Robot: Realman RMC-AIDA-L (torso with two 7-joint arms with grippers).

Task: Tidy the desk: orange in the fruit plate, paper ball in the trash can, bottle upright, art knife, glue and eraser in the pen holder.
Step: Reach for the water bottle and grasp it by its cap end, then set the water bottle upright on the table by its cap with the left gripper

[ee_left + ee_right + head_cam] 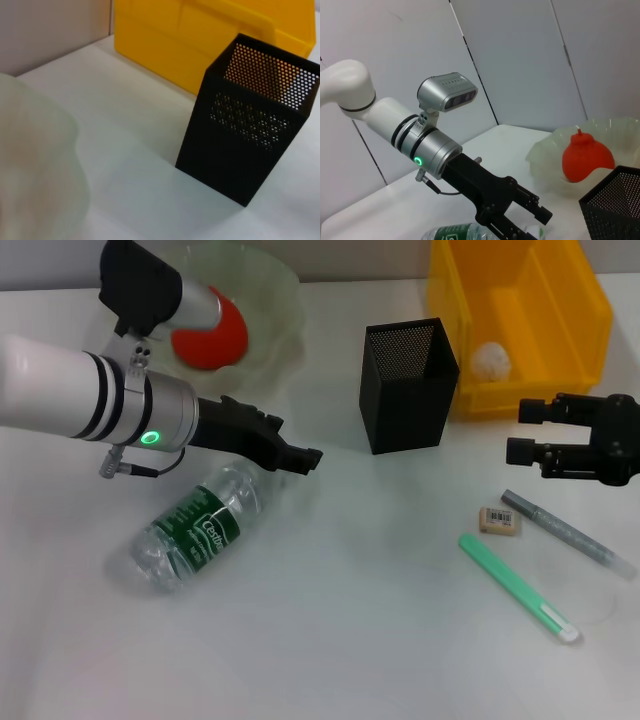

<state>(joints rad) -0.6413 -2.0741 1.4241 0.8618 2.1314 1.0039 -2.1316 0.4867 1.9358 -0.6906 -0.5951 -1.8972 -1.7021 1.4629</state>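
Left gripper (300, 455) sits low over the desk (330, 640), just above the cap end of the bottle (195, 525), which lies on its side, label up, cap end toward the gripper, base toward the near left. The black fingers are spread apart, pointing toward the pen holder (407, 385); the right wrist view shows the same gripper (532, 220) right over the bottle (455, 234), but whether it actually touches the bottle cannot be told. The orange (212, 335) is already in the fruit plate (270, 290) at far left, partly hidden behind the left arm's wrist camera housing. The pen holder stands upright mid-desk, between plate and trash can (560, 300), well apart from the bottle; the left wrist view shows it (245, 130) with the trash can (175, 40) close behind it, and only part of the inside shows there. The paper ball (492, 360) lies inside the trash can, near its front wall. Right gripper (525, 430) hangs just in front of the trash can, fingers spread apart, holding nothing. On the desk below it: the eraser (500, 521), barcode sticker up, just beside a grey pen-like stick (565, 530) lying diagonally, and a green art knife (515, 585) nearer the front, also diagonal. All three lie out in the open, to the right of the pen holder.
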